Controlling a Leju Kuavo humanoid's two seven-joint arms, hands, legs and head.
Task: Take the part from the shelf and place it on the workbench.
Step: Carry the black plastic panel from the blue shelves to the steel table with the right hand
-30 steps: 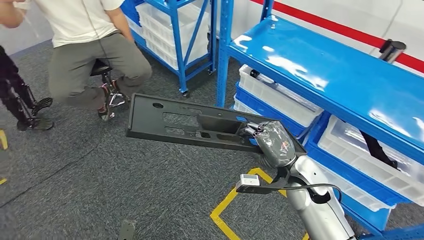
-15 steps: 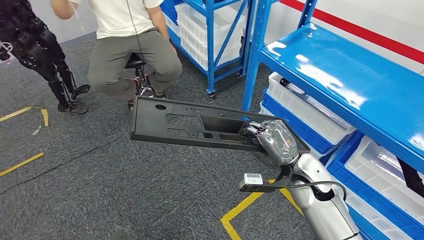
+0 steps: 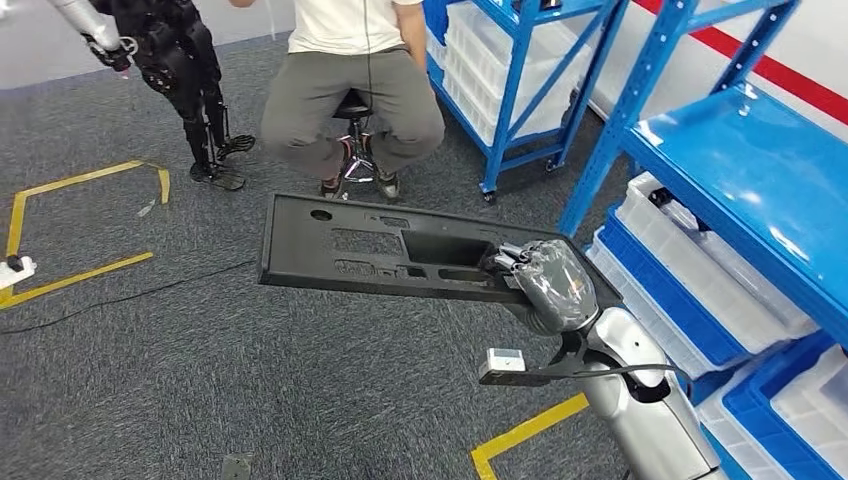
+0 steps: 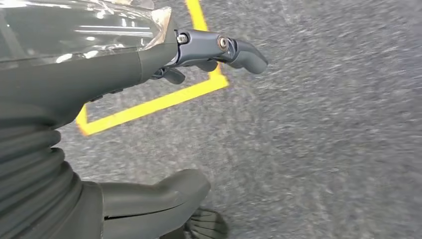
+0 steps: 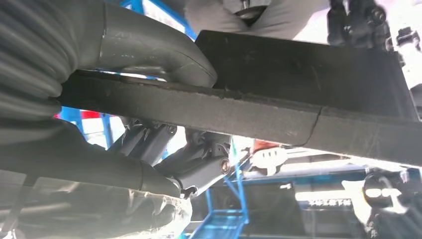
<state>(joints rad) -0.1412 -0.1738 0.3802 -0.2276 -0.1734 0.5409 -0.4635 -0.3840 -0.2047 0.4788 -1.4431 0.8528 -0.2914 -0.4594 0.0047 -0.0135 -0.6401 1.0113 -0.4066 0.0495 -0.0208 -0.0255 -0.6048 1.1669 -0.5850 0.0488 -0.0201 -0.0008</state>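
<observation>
A long flat black plastic part [image 3: 380, 245] with cut-outs is carried level above the grey carpet, sticking out to the left of my right hand [image 3: 548, 282], which grips its right end. In the right wrist view the thumb [image 5: 164, 55] lies on one face of the part's edge [image 5: 278, 117] and the fingers [image 5: 199, 167] curl under the other. My left hand [image 4: 149, 99] hangs over the carpet with its fingers [image 4: 234, 49] spread and nothing in it.
Blue shelving [image 3: 760, 170] with white bins [image 3: 700, 270] stands at the right, and a second blue rack [image 3: 530, 70] further back. A person sits on a stool [image 3: 350, 110] ahead. Another robot's dark legs [image 3: 190, 90] stand at the far left. Yellow floor tape [image 3: 525, 435] marks the carpet.
The whole view has swung leftward: shelving slid to the right and the seated person came to the middle. My right hand keeps its grip on the part in the same pose.
</observation>
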